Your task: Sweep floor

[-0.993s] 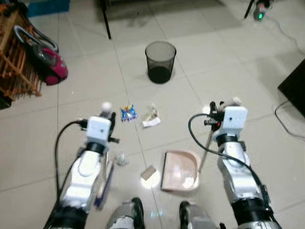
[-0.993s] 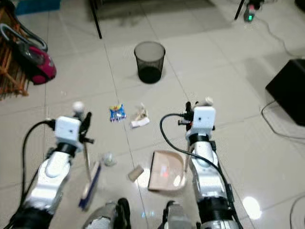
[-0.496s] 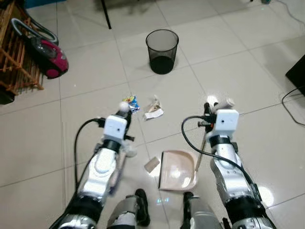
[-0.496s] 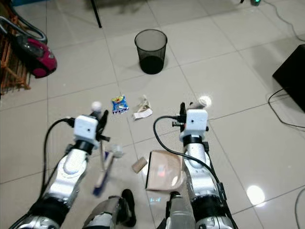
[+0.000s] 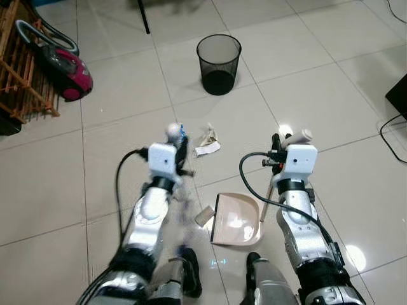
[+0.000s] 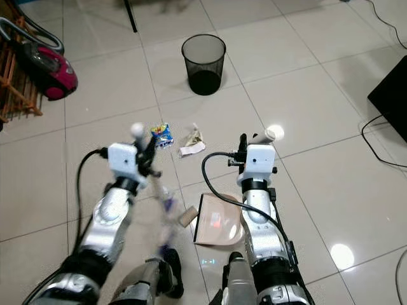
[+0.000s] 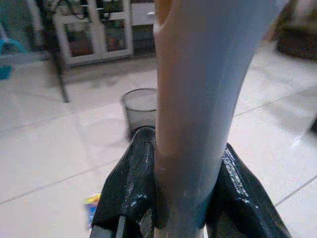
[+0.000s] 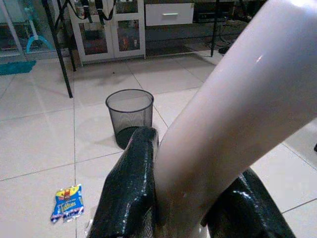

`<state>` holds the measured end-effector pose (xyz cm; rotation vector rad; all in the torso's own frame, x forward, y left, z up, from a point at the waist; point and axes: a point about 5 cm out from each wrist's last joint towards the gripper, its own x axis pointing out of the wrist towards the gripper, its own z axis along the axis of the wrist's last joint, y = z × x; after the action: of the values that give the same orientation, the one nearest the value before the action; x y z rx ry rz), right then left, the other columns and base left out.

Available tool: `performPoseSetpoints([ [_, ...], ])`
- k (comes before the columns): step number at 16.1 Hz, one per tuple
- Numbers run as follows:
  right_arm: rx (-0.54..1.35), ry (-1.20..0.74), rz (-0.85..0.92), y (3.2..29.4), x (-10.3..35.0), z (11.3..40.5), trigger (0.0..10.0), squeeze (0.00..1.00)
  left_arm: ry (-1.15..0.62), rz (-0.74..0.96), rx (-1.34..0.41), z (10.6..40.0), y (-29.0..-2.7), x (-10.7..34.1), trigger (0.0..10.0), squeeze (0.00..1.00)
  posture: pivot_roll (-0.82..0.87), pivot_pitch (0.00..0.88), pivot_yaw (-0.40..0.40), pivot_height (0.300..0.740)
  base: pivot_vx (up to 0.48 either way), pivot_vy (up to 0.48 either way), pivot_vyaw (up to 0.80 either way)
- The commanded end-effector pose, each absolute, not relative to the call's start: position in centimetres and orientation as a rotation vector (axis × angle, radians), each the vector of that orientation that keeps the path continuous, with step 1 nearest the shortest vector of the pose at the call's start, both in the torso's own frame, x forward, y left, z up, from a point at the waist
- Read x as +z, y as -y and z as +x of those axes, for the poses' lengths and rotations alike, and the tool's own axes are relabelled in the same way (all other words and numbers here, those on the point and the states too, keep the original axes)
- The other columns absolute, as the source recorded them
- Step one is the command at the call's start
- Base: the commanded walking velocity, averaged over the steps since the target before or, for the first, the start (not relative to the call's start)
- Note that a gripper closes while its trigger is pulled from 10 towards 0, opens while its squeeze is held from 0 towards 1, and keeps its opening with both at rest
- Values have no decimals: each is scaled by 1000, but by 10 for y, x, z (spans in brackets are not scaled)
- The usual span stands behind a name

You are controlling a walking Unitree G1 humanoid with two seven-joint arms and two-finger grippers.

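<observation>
Between the robot's 2 arms, on the pale tiled floor, lies the beige dustpan, its long handle rising to the right gripper, whose 2 black fingers are pinched onto the pale handle. The left gripper is pinched the same way around the broom handle, and the broom slants down from it toward the floor near the robot's feet, blurred along its length so the brush end is hard to make out. A small tan scrap lies on the tile just beside the dustpan's left edge.

Further ahead, near the left gripper, sit 2 pieces of litter: a blue and yellow wrapper and, just to its right, a crumpled white paper. Beyond them, well apart, stands a black mesh wastebasket, upright on the tile. At the far left a pink and black vacuum cleaner rests next to a wooden rack. A black cable curls on the floor at the right edge.
</observation>
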<state>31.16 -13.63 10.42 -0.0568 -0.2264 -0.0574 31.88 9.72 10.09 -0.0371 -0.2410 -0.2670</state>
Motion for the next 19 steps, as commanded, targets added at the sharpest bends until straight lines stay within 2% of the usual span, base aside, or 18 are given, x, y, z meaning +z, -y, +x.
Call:
performPoseSetpoints([
  [1,-60,195,-54,135,95,308,10000,0,203,-96,-292,314,-92,92,10000,0,-131,332,86,740,0,0,0],
  [6,-54,199,-41,138,97,312,10000,0,261,-147,-436,317,-79,110,10000,0,-131,313,88,740,0,0,0],
  [9,-93,203,-7,152,98,311,10000,0,306,-104,-558,315,-80,121,10000,0,-130,294,97,740,0,0,0],
  [12,-143,204,6,172,96,304,10000,0,378,-9,-592,317,-97,142,10000,0,-124,259,107,740,0,0,0],
  [14,-158,205,15,178,96,302,10000,0,413,26,-560,322,-108,154,10000,0,-122,246,108,740,0,0,0],
  [19,-229,224,62,203,98,296,10000,0,478,128,-418,340,-155,207,10000,0,-114,176,122,740,0,0,0],
])
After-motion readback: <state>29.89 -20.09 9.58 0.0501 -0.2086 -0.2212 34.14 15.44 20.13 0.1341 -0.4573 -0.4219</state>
